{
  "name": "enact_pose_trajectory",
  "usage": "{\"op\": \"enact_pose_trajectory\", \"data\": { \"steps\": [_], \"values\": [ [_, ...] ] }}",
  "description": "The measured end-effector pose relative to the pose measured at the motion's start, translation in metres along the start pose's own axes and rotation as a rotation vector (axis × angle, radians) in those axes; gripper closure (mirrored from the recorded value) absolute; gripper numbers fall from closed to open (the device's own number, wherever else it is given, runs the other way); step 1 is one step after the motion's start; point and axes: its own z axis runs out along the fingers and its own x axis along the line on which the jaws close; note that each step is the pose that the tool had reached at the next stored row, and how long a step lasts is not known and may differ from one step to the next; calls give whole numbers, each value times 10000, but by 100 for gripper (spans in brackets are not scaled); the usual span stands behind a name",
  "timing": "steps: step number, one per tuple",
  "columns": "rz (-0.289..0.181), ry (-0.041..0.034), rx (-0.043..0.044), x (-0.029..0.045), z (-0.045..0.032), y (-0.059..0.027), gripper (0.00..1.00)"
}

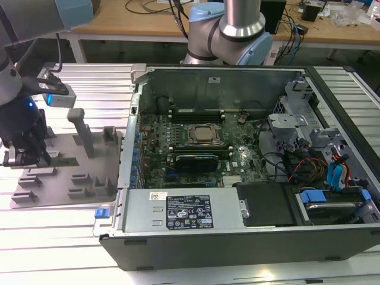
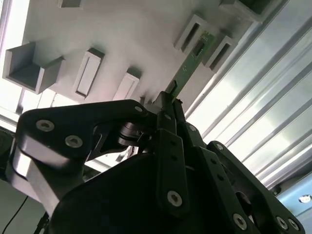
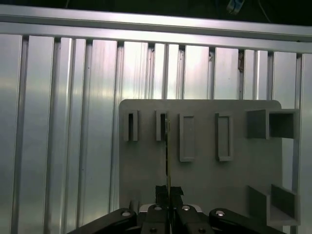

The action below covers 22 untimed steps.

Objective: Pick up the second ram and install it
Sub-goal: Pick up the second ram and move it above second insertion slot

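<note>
Pincer [image 2: 168, 100] shut tight on the middle of the ram [image 2: 192, 61] (a thin green stick, edge-on in the first wrist view). The ram's far end lies between two raised blocks [image 2: 220, 48] of the grey holder [image 3: 209, 175]; whether it is lifted clear cannot be told. The holder rests on the ribbed worktop [image 3: 68, 122], to the exterior view's left of the open case [image 1: 237, 217].

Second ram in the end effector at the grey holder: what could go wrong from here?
1. The end effector pinches the second ram by a thin edge, and much of the stick juts past it, so it might pivot or slip.
2. The stick's far end sits between two raised blocks of the grey holder; a tilted lift could snag there.
</note>
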Motion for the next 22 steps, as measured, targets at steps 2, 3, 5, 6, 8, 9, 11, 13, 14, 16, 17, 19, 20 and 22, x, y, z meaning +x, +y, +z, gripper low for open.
{"op": "enact_pose_trajectory", "data": {
  "steps": [2,3,5,6,8,9,11,13,14,16,17,19,20,22],
  "values": [
    [-1,-1,1,-2,-67,2,89],
    [-1,0,1,-3,-93,3,89],
    [0,0,0,-4,-125,4,89],
    [0,0,0,-4,-149,4,89],
    [0,0,0,-5,-181,6,89],
    [0,-2,1,-7,-218,7,89],
    [-1,-5,2,-8,-281,9,89],
    [-1,-5,0,-9,-295,9,89],
    [-1,-7,1,-9,-315,10,89],
    [0,-7,0,-11,-364,11,89],
    [-1,-7,0,-11,-377,12,89],
    [-1,-7,0,-13,-420,13,89],
    [-1,-7,1,-13,-436,13,89],
    [-1,-7,1,-14,-466,14,89]
  ]
}}
